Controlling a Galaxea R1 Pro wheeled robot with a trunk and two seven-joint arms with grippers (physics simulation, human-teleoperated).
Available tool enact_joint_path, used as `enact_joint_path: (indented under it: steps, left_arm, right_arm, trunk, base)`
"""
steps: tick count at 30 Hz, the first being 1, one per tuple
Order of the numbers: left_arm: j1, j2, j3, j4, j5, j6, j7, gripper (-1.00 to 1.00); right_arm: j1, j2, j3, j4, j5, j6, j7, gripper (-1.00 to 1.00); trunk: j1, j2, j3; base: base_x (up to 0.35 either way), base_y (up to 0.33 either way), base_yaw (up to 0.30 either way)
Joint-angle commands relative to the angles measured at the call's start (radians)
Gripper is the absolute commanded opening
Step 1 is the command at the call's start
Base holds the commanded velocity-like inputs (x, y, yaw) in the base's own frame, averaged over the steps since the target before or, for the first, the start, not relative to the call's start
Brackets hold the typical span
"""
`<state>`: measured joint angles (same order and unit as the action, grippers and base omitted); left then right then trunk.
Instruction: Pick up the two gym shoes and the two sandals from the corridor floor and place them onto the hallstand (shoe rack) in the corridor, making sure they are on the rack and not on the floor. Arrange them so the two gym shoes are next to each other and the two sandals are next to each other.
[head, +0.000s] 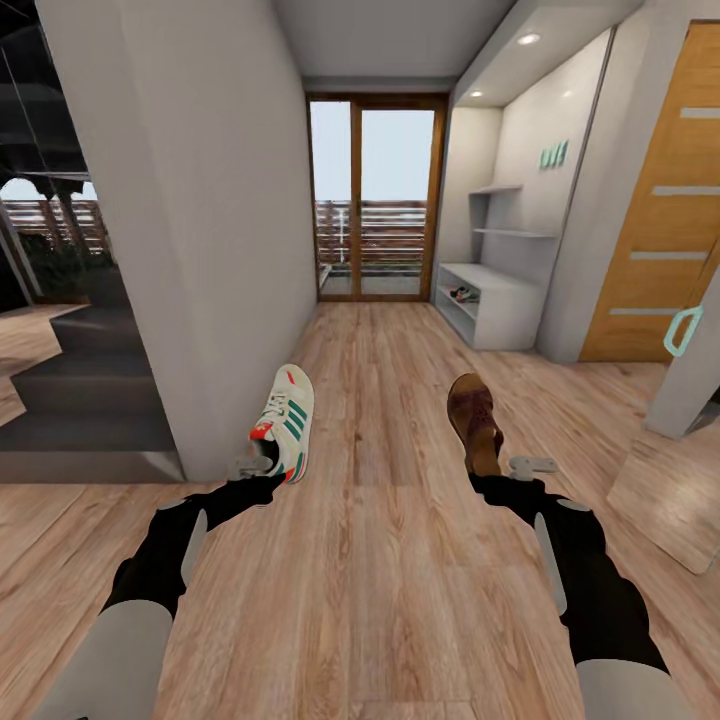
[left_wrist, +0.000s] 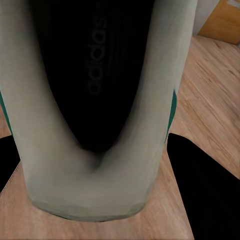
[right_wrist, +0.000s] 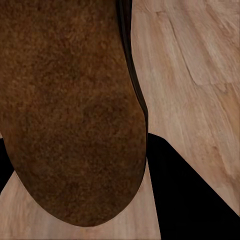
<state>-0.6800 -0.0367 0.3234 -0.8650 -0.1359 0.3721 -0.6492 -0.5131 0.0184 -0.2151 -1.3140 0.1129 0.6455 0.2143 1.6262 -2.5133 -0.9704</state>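
1. Gym shoe (head: 287, 420) hangs from the left claw (head: 252, 467), pinched at its heel end with the toe pointing down the corridor; in the left wrist view its pale heel collar (left_wrist: 90, 195) and dark insole sit right between the fingers.
2. It looks light and soft-walled, so the collar would likely give under pressure; a hold on the firmer heel counter seems sounder than one on the tongue or laces.
3. A brown sandal (head: 474, 420) is pinched at its heel by the right claw (head: 530, 466). The right wrist view shows its suede-like footbed (right_wrist: 70, 115) close up. It should be flat, light and fairly stiff, though with only a thin edge to grip it may twist in the claw.
4. Both are held above the corridor floor (head: 380, 580), well short of the hallstand (head: 490, 305), which stands against the right wall near the glass door (head: 375, 195).
5. Something small and dark already lies in the hallstand's lower cubby; I cannot tell what.
6. The floor ahead is open. The white wall corner (head: 200, 300) stands close beside the sneaker, and a wooden door (head: 660, 200) flanks the right side.
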Motion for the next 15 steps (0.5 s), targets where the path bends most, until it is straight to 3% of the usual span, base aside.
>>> enact_joint_path:
  steps: [1, 15]
  left_arm:
    - [-0.001, -0.002, 0.006, -0.001, -0.008, 0.005, -0.010, -1.00]
    - [-0.001, -0.002, 0.006, -0.002, -0.009, 0.005, -0.010, -1.00]
  right_arm:
    - [-0.001, 0.001, -0.003, -0.001, 0.007, 0.005, 0.007, -1.00]
    - [-0.001, 0.001, -0.002, -0.001, 0.007, 0.005, 0.007, -1.00]
  trunk:
    - [0.000, 0.000, -0.001]
    - [0.000, 0.000, -0.001]
  base:
    - [0.349, 0.000, 0.000]
    - [0.349, 0.000, 0.000]
